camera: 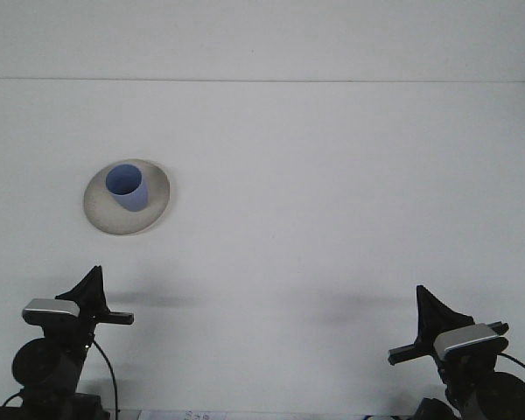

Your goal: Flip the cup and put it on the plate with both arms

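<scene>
Standing here looking across the table point(332, 175), it's basically one big white surface with a faint seam line running across the far side.

Starting on the left: the left gripper point(94, 302) sits low at the near-left edge, a dark pointed shape on top of its black arm with a little silver-grey block beside it. From this angle I honestly can't tell whether it's spread or pinched together, it just reads as a black wedge with a short bar sticking out to the right. It isn't touching anything, and it casts a soft shadow on the tabletop just beyond it.

A bit farther out, up and slightly right of that gripper, is the plate point(101, 214). It's a pale, off-white round one, well apart from both arms. The cup point(126, 188) is standing on it, blue, mouth facing up, so you can see down into it. It sits in the far half of the plate rather than dead centre, and seems to lean a touch from this view, though that could just be the camera angle.

The whole middle and far right of the table is plain white.

Over at the near-right corner is the right gripper point(424, 328), same sort of black wedge with a grey block on the arm below it. Same story there: can't tell what its fingers are doing. It's holding nothing and is a long way from the plate.
</scene>
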